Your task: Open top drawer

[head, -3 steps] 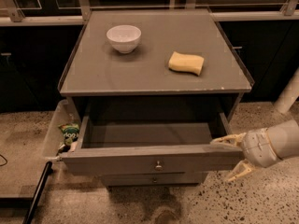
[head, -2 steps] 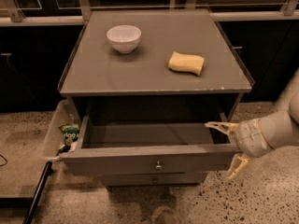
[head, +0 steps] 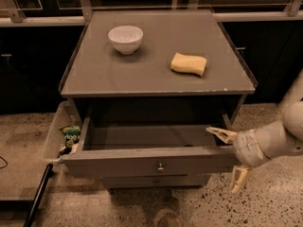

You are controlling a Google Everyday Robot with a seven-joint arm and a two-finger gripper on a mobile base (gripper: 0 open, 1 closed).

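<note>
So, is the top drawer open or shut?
Open: the top drawer stands pulled out, its grey inside visible; the hand is at its right end.

**Pulled-out drawer takes up the space below the bench's front edge**

The top drawer [head: 151, 162] juts out past the front edge of the bench [head: 156, 82], with its grey inside reachable from above. Below the front right corner, the gripper [head: 221, 160] straddles the drawer's right end with its fingers spread wide, one over the rim and one below the front, blocking that side. A bowl [head: 125, 38] sits near the back left corner and a sponge [head: 188, 64] lies toward the right edge, leaving the front strip open. Below the left edge, a side bin [head: 53, 138] holding a green packet [head: 71, 134] narrows the way.
</note>
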